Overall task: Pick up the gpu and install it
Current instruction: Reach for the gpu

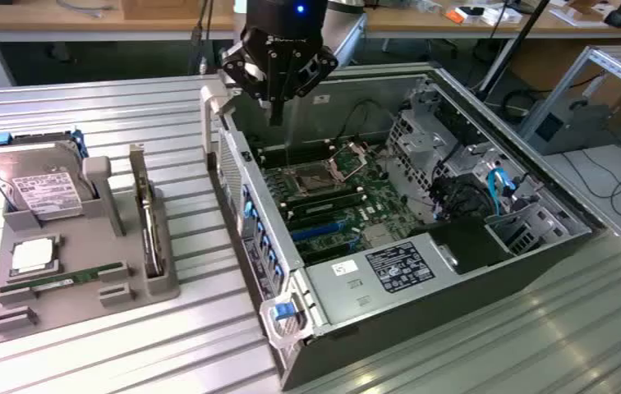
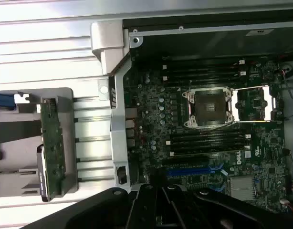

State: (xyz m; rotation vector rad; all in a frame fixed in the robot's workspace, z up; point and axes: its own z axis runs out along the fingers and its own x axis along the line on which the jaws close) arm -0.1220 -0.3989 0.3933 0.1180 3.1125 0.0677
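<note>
Hovering above open computer case (image 1: 398, 336), over wall facing holder: black gripper (image 1: 275, 111), fingers pressed together, nothing between them. Case is grey sheet-metal box, lid off, lying on ribbed metal surface (image 1: 103, 107). Inside case: green motherboard (image 1: 371, 193), square processor socket (image 1: 316, 176), long black slots, blue slot, cable bundles. Gpu (image 1: 153, 222) outside case, beside that wall: slim flat card standing on edge in slot of grey plastic holder (image 1: 108, 246). Same holder carries boxy silver hard drive (image 1: 37, 185) with white label and small green memory stick (image 1: 64, 281).
</note>
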